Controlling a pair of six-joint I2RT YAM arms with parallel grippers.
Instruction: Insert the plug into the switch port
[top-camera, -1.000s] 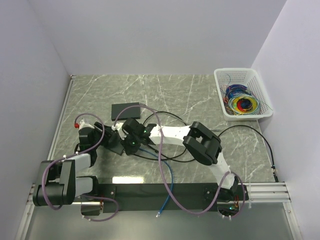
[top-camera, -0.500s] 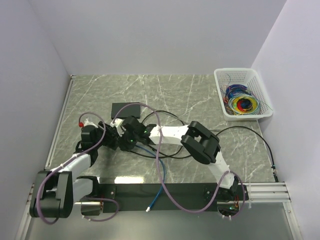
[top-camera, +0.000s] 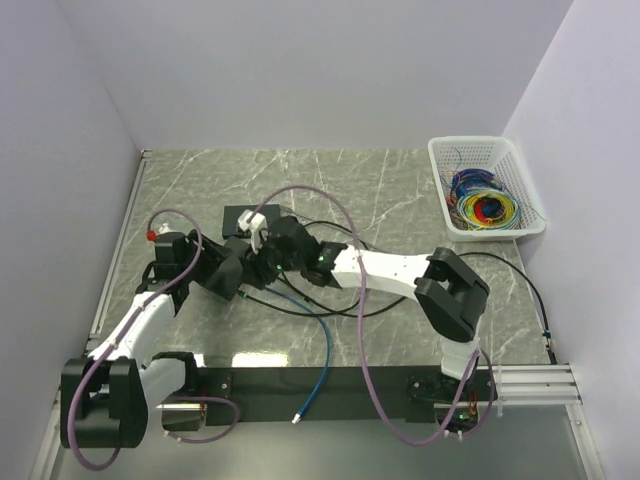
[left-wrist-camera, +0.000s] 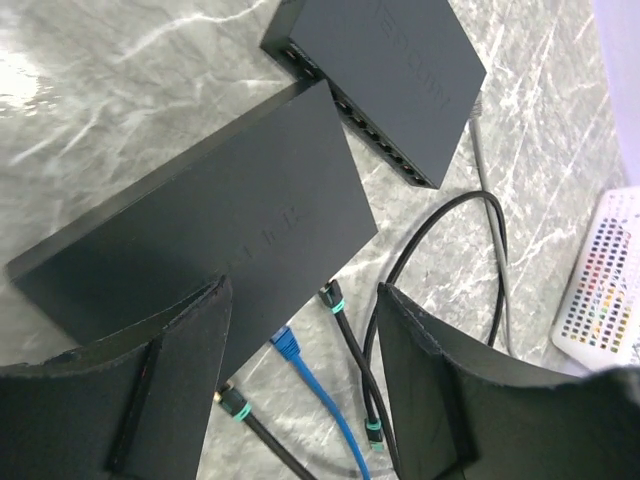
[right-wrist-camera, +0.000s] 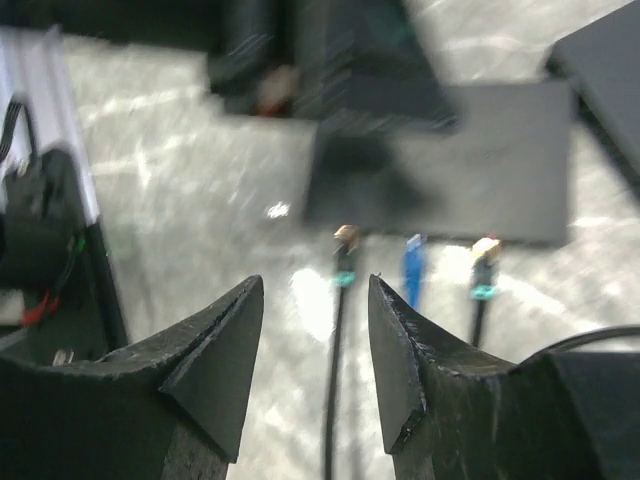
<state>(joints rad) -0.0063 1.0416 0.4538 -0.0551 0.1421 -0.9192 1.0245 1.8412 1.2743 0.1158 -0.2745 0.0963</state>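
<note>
The marble table (top-camera: 400, 190) carries two flat black switches toward its left edge. The left wrist alone shows the near switch (left-wrist-camera: 200, 240) as a plain lid and the far switch (left-wrist-camera: 390, 80) with a row of ports. Left gripper (left-wrist-camera: 300, 300) and right gripper (right-wrist-camera: 315, 290) both gape, empty. The blue plug (right-wrist-camera: 413, 250) sits in a port of the near switch. Only the top view shows its blue cable (top-camera: 327, 345) reaching the near edge.
</note>
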